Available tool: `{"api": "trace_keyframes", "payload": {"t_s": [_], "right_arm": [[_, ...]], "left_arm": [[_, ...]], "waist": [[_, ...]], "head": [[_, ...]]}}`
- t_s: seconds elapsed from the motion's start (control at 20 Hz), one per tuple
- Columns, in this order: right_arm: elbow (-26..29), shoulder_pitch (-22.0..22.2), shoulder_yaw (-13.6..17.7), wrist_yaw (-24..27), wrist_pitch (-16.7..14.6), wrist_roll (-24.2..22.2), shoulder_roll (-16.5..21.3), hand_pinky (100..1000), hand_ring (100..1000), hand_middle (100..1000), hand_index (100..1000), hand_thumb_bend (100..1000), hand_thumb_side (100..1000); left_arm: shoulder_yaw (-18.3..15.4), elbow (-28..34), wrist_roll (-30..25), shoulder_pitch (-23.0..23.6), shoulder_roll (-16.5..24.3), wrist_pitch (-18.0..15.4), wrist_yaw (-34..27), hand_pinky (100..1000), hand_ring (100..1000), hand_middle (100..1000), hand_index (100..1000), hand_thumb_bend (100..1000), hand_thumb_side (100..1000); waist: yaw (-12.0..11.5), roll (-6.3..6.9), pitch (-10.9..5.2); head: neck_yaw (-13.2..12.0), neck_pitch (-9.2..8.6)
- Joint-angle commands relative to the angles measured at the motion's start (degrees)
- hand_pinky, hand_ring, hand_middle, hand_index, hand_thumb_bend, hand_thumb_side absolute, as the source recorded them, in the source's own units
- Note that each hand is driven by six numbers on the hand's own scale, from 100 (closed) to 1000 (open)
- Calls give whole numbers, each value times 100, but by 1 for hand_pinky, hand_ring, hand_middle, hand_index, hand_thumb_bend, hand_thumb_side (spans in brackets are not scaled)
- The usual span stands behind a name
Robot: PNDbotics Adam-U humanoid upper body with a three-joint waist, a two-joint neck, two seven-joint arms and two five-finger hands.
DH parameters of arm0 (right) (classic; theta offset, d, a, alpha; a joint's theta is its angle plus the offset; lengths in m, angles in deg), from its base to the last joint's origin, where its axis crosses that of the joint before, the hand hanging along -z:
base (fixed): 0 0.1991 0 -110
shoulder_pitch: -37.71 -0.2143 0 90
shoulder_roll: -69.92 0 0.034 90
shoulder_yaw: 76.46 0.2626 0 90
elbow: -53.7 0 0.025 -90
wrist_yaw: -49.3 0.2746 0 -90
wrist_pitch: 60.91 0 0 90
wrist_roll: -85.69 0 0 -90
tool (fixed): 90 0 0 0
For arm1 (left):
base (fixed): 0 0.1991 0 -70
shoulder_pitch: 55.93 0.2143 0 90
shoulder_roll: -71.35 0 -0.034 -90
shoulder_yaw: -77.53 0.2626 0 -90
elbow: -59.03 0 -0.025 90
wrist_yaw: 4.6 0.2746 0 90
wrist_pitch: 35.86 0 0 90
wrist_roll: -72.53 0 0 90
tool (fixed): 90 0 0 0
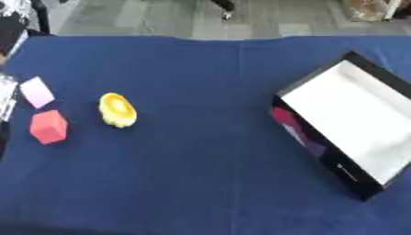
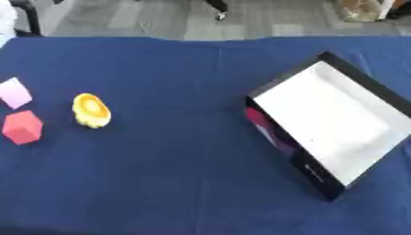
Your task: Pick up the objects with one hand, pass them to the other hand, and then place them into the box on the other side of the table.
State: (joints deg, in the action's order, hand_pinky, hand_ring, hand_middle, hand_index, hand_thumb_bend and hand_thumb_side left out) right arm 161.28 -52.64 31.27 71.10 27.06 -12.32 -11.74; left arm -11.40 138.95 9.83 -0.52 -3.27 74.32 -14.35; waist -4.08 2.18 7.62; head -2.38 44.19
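Three objects waiting left, box (image 2: 363, 98) lying right.
Red block (image 1: 48, 127), pink block (image 1: 36, 92), yellow piece (image 1: 117, 109) sitting on blue cloth (image 1: 192, 174); only my left hand is showing; box markings unreadable.

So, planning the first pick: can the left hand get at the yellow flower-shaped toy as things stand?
Probably yes. The yellow flower-shaped toy lies alone on the blue tablecloth at the robot's left, apart from the red block and pink block. Only the left hand shows so far.
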Motion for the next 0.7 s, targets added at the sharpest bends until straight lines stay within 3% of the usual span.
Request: {"api": "trace_keyframes", "payload": {"t_s": [0.05,0.3,0.7], "right_arm": [[146,-37,14,61,-72,14,285,1000,1000,1000,1000,100,493],[173,-29,-22,176,-159,44,434,1000,1000,1000,1000,100,496],[233,-50,-75,231,-255,0,541,1000,1000,1000,1000,100,481]], "left_arm": [[59,-429,-228,-351,494,169,-46,755,899,705,881,569,538],[228,-1260,-941,-885,851,426,276,779,908,714,911,543,568],[419,-2670,-2906,-1819,1145,843,1922,844,934,769,917,656,430]], "waist": [[14,60,45],[44,35,76],[53,-6,186]], "head": [[-17,-8],[-63,-8],[-232,-22]]}}
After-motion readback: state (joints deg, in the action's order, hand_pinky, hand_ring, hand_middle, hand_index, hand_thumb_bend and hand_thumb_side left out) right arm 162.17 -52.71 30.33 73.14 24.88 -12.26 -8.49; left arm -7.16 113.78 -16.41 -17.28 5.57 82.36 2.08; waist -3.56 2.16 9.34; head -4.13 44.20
